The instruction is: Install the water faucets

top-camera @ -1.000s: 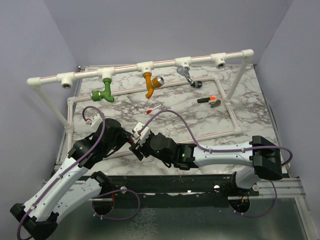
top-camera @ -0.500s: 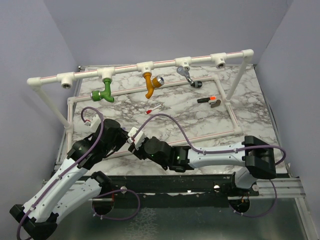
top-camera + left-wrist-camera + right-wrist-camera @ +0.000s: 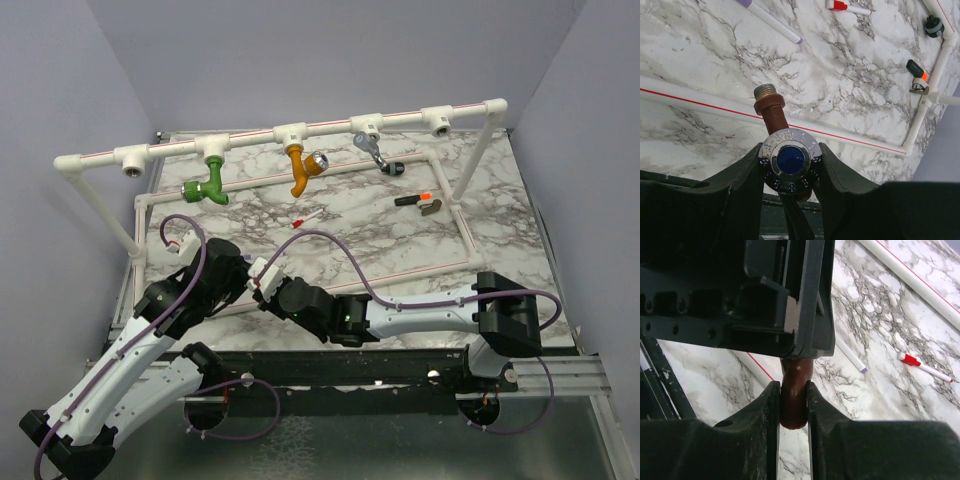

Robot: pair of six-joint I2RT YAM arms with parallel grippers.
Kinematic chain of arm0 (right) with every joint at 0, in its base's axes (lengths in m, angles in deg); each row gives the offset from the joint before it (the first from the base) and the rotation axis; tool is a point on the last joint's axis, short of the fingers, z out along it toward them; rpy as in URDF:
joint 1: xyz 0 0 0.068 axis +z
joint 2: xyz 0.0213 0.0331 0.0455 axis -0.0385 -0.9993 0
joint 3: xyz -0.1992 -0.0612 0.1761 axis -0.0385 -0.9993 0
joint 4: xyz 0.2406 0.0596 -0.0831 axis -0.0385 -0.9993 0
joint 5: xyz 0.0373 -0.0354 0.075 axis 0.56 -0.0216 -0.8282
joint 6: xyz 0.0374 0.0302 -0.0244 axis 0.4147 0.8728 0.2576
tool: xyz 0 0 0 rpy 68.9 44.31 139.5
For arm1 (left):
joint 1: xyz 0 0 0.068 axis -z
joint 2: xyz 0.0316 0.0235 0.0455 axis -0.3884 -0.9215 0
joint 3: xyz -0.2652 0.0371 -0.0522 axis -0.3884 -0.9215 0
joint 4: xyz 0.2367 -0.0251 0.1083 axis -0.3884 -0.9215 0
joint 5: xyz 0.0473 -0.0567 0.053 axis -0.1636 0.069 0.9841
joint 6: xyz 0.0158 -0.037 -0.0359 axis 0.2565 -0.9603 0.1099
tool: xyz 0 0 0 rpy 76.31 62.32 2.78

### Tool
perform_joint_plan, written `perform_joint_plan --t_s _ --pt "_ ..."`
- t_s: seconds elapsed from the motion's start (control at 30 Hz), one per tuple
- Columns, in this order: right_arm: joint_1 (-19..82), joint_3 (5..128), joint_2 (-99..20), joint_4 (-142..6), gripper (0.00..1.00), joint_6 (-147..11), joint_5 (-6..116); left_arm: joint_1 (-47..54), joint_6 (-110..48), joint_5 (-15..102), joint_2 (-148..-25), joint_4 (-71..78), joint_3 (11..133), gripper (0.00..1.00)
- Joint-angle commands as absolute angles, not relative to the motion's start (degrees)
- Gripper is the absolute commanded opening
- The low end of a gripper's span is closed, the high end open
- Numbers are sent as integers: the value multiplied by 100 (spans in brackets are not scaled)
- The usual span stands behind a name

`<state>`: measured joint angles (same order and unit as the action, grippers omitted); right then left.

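Dark brown faucet (image 3: 771, 106): you have it off the tabletop (image 3: 380, 238) at the near left, pinched between both arms. In the left wrist view the left gripper (image 3: 790, 161) is closed on its chrome knob (image 3: 790, 150) (blue disc at the centre), one finger pad on each side, with the brass-coloured threaded end pointing away from the camera over a white frame pipe (image 3: 700, 97) with a red line. In the right wrist view the right gripper (image 3: 791, 399) is narrowed around the brown spout, both pads touching it, and the left arm's dark housing fills the frame just above. From the top camera the faucet itself is too hidden between the two wrists to make out. Up on the raised white rail (image 3: 250, 137), the dark green faucet (image 3: 207, 186) hangs under one tee, spout to the right. The mustard-orange faucet (image 3: 300, 172) hangs under the next tee, and the silver-grey faucet (image 3: 370, 148) sits tilted under the third. The outer tees show open mouths, left end tee (image 3: 132, 161) and right end tee (image 3: 437, 121). A red-and-white pen (image 3: 308, 218) lies mid-tabletop. A black-and-orange piece (image 3: 412, 199) lies toward the right, beside the frame pipe there.
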<state>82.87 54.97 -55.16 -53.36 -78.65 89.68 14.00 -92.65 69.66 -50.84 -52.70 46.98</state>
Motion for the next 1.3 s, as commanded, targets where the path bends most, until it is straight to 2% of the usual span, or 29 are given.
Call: perform_joint_plan --t_s 0.0,0.13,0.17,0.37,0.43,0.57,0.7,1.13,1.27 --pt "8377 5733 -5729 -5587 1 -7980 9302 1395 -9347 6937 -5008 -5225 4904 0" --pt "8403 5692 -5673 -5554 1 -7980 9411 1397 -9346 6923 -5013 -5215 4896 0" --pt "8403 5683 -5655 -5548 1 -7980 9446 1397 -9347 6923 -5008 -5217 4896 4" --pt "8415 5546 -5456 -5539 1 -7916 9598 1397 -9302 6910 -4939 -5197 4943 54" --pt "8414 5467 -5356 -5532 1 -7864 9611 1392 -9282 6923 -4881 -5184 4973 66" --pt "8414 5277 -5200 -5568 1 -7755 9642 1397 -9205 6879 -4772 -5135 5000 80" --pt "8413 5033 -4989 -5631 1 -7579 9675 1397 -8945 6663 -4711 -4986 4948 87" --pt "8388 3877 -3637 -5996 1 -6726 9627 1397 -7241 5300 -4223 -4306 4665 91" --pt "8208 3513 -3049 -6078 1 -6469 9221 1395 -6773 4877 -4008 -4110 4640 94"
